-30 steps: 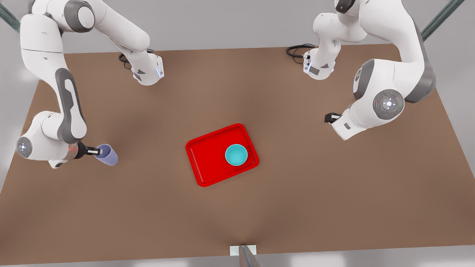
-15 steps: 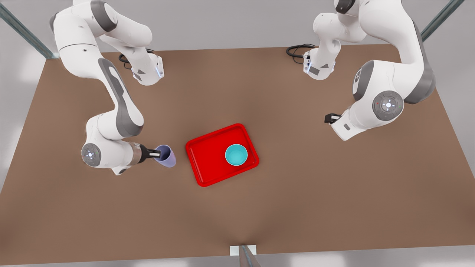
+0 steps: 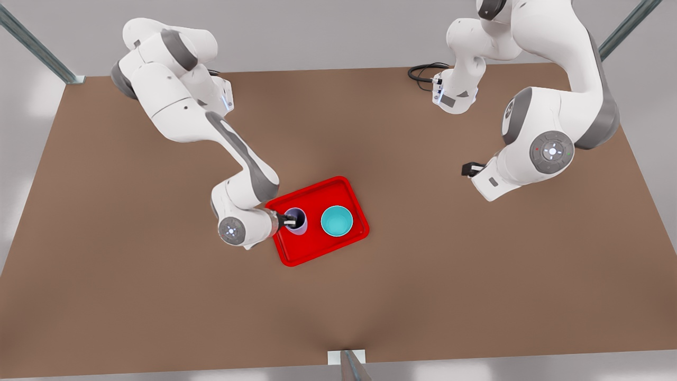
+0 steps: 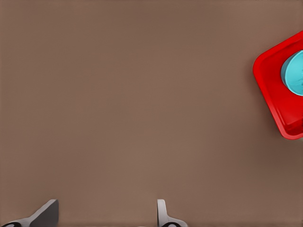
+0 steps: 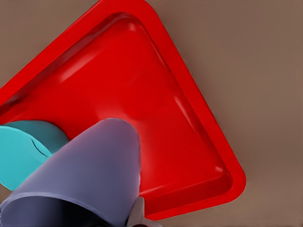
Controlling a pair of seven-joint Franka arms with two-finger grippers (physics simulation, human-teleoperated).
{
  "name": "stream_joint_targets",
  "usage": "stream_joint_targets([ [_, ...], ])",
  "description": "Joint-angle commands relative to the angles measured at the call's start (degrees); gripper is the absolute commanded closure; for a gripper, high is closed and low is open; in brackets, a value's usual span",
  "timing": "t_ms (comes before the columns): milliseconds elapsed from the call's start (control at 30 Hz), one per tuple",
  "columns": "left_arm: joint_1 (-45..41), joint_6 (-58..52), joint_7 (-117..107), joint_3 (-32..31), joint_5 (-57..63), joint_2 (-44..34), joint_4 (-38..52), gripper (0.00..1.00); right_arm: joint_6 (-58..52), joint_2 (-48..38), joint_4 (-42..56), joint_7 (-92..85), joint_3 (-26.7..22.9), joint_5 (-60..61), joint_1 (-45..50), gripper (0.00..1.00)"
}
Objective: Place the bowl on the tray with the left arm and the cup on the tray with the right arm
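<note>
A: Where does the cup [image 3: 296, 220] sit relative to the tray [image 3: 338, 186]?

B: Over the tray's end toward the front view's left, upright, its open mouth facing up. The right gripper [image 3: 289, 221] has it pinched at the rim, one finger inside the mouth and one outside. From the front view I cannot tell whether the cup's base touches the tray floor or hangs just above it.

A: And the bowl [image 3: 337, 220]?

B: On the tray too, in the half toward the front view's right, just beside the cup with a narrow strip of red between them. In the right wrist view the bowl [image 5: 19, 158] peeks out behind the lavender wall of the cup [image 5: 90, 175], with the tray's [image 5: 199, 127] rounded corner beyond.

A: What about the other arm?

B: The left gripper [image 3: 472, 168] waits well away from the tray, off toward the front view's right, above bare table [image 3: 476, 275]. In its own wrist view the two fingertips [image 4: 163, 215] stand wide apart with nothing between them, and a corner of the tray [image 4: 270, 85] with part of the bowl [image 4: 294, 73] shows far off.

A: Does anything else lie near the tray?

B: Only brown table surface around it.
</note>
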Motion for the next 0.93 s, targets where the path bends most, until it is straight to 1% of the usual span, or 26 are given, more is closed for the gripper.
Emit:
stream_joint_targets([
  [0,0.0,0.0,0.0,0.0,-0.1,0.1,0.0,0.00,-0.2,0.6,0.0,0.2,-0.1,-1.0,0.0,0.79],
  [67,0.0,0.0,-0.1,0.0,-0.1,0.1,0.0,0.00,-0.1,1.3,0.0,0.2,0.0,-2.9,0.1,0.79],
  [133,0.0,0.1,-0.4,0.0,-0.1,0.4,0.0,0.00,-0.1,1.4,0.1,0.2,-0.1,-2.9,0.7,0.14],
  [167,0.0,0.2,-0.5,0.0,-0.1,0.4,0.0,0.00,0.0,1.4,0.1,0.2,-0.1,-2.9,0.8,0.00],
  [433,0.0,0.4,-0.5,0.0,0.0,0.8,0.1,0.00,1.8,1.6,0.4,0.2,0.5,-2.8,0.9,0.00],
  [467,0.0,0.4,-0.5,0.0,0.0,0.8,0.1,0.00,1.8,1.2,0.4,0.2,0.5,-2.8,2.5,0.00],
  [533,0.0,0.4,-0.7,0.0,-0.1,1.1,0.3,0.00,1.8,-3.3,1.0,-0.2,-0.1,-2.9,1.2,0.00],
  [600,0.0,0.1,-0.7,0.0,-0.2,1.1,1.0,0.00,-1.1,-10.6,1.7,-0.9,-0.1,-3.1,-7.9,0.00],
  [633,0.0,0.1,-0.7,0.0,-0.1,1.1,1.1,0.00,-3.0,-13.7,1.9,-4.2,0.1,-6.3,-11.4,0.00],
  [667,0.0,-0.1,-0.7,0.0,-0.1,1.3,1.8,0.00,-6.1,-17.1,3.6,-5.5,-0.3,-11.9,-12.8,0.00],
  [700,0.0,-0.1,-0.7,0.0,-0.1,1.3,1.8,0.00,-16.3,-24.7,3.9,-5.4,-4.2,-11.2,-12.2,0.00],
  [733,0.0,-0.1,-0.6,0.0,-0.2,1.3,1.8,0.00,-21.8,-27.8,5.0,-7.9,-13.4,-9.1,-7.5,0.00],
  [767,0.0,-0.2,-0.6,0.0,-0.2,1.3,1.8,0.00,-22.9,-31.1,4.1,-13.5,-19.3,-4.7,-5.9,0.00],
  [800,0.0,-0.2,-0.6,0.0,-0.2,1.3,1.8,0.00,-26.3,-31.6,4.2,-14.6,-19.9,-4.7,-6.1,0.00],
  [867,0.0,-0.3,-0.7,-0.1,-0.3,1.3,1.8,0.00,-28.1,-31.2,4.8,-17.8,-22.0,-4.7,-6.4,0.00],
  [900,0.0,-0.2,-0.6,0.0,-0.3,1.3,1.8,0.00,-27.8,-31.0,4.8,-17.8,-21.9,-5.0,-6.3,0.00],
])
